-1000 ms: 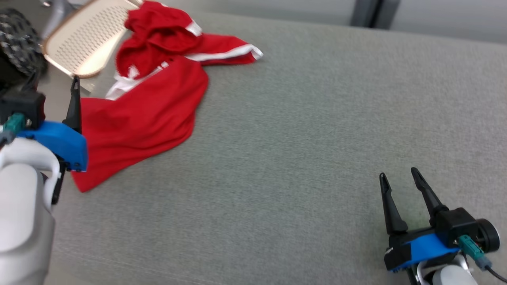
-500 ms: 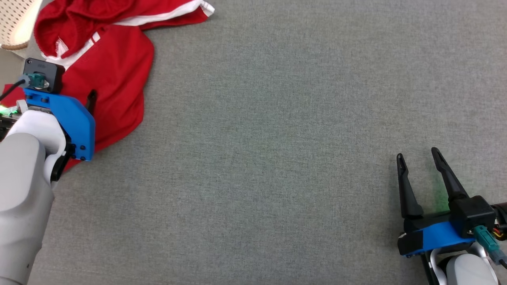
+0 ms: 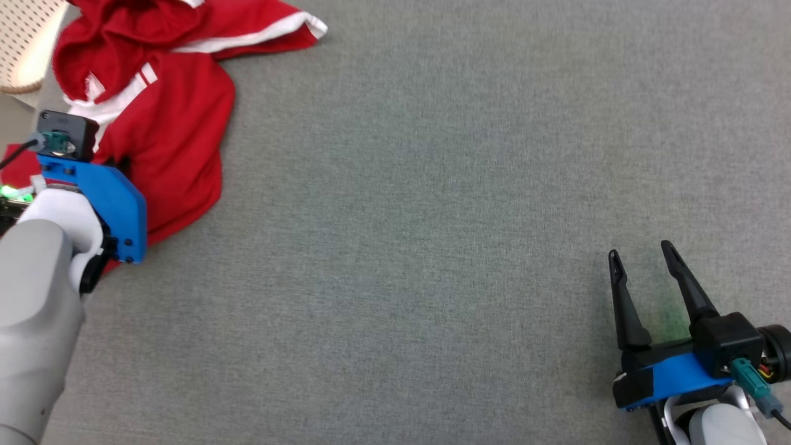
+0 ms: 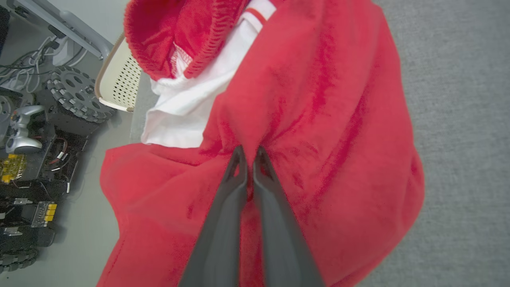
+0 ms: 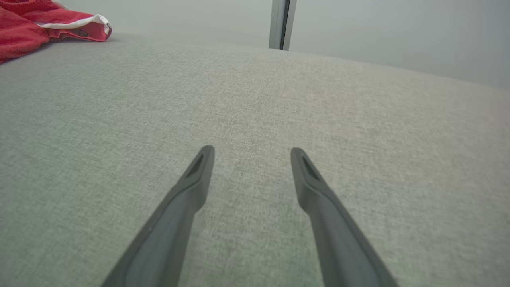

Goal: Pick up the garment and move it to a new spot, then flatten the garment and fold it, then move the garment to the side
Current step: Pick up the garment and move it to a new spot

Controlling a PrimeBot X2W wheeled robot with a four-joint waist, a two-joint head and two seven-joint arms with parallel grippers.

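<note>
I am seeing the left pincer [image 4: 248, 155] pinching a fold of the red garment [image 3: 173, 142], which is lying at the surface's [image 3: 432, 216] left edge. The right pincer [image 3: 639, 250] is standing wide open, well apart.

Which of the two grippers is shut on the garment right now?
The left gripper: its jaws are pinched together on a fold of the red garment. The right gripper stands open above the grey surface, apart from the cloth.
</note>
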